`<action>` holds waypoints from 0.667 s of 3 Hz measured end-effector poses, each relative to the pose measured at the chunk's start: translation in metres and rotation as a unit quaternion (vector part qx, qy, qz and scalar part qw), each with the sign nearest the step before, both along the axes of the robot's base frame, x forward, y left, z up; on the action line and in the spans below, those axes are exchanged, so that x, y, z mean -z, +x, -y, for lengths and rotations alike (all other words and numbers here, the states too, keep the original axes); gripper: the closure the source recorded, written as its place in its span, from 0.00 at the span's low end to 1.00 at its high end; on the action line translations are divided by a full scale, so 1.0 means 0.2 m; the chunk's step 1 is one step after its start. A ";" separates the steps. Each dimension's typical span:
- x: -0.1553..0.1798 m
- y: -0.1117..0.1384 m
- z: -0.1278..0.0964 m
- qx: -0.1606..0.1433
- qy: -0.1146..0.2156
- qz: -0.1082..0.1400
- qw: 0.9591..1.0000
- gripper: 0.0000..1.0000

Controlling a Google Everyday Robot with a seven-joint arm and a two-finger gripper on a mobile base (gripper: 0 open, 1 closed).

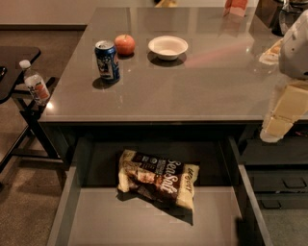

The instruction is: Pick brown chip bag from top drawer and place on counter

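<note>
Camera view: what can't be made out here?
- gripper, right edge beside the counter: arm cut off by the frame.
- top drawer: front cut off by bottom edge.
- brown chip bag: small print too small.
- far-edge items: cut off at top.

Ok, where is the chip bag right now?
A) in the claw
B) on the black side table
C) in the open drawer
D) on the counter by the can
C: the chip bag lies on the floor of the open drawer, below the counter, while the claw sits off to the right by the counter's edge, apart from the bag.
</note>
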State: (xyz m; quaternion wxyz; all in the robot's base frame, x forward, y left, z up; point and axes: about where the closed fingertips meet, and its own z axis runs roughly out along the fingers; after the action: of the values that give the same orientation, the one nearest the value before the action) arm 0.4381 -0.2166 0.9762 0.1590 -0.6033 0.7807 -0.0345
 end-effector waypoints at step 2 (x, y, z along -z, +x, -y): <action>0.05 -0.03 -0.05 -0.006 0.015 -0.005 1.000 0.00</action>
State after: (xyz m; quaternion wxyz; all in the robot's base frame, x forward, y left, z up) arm 0.4326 -0.2058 0.9653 0.1641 -0.6056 0.7785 -0.0190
